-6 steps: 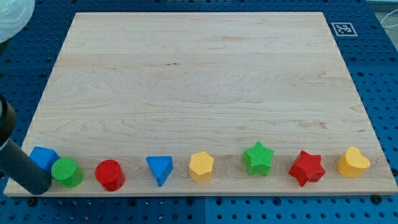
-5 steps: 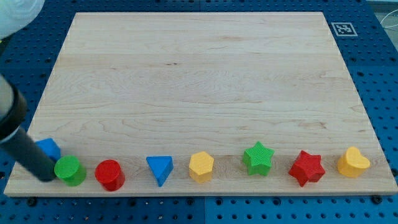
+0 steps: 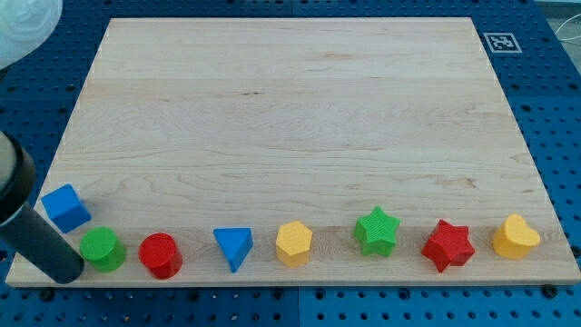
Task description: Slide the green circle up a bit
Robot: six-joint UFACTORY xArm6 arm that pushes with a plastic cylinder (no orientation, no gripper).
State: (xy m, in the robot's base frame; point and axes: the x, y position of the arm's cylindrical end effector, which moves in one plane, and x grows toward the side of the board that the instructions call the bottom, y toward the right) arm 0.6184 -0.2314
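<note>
The green circle [image 3: 102, 249] is a short green cylinder near the board's bottom left corner. My tip [image 3: 65, 272] is the lower end of a dark rod that comes in from the view's left edge. It sits just left of and slightly below the green circle, close to touching it. A blue cube [image 3: 65, 207] lies above and left of the green circle, beside the rod.
A row along the bottom edge of the wooden board [image 3: 290, 127] runs rightward: red cylinder [image 3: 161, 255], blue triangle [image 3: 234, 247], yellow hexagon [image 3: 293, 242], green star [image 3: 377, 231], red star [image 3: 448, 244], yellow heart [image 3: 516, 236]. The board's left edge is right beside my tip.
The blue cube has moved up and a little left. My rod is about where it was, with the tip at the green circle's lower left. The green circle has barely moved.
</note>
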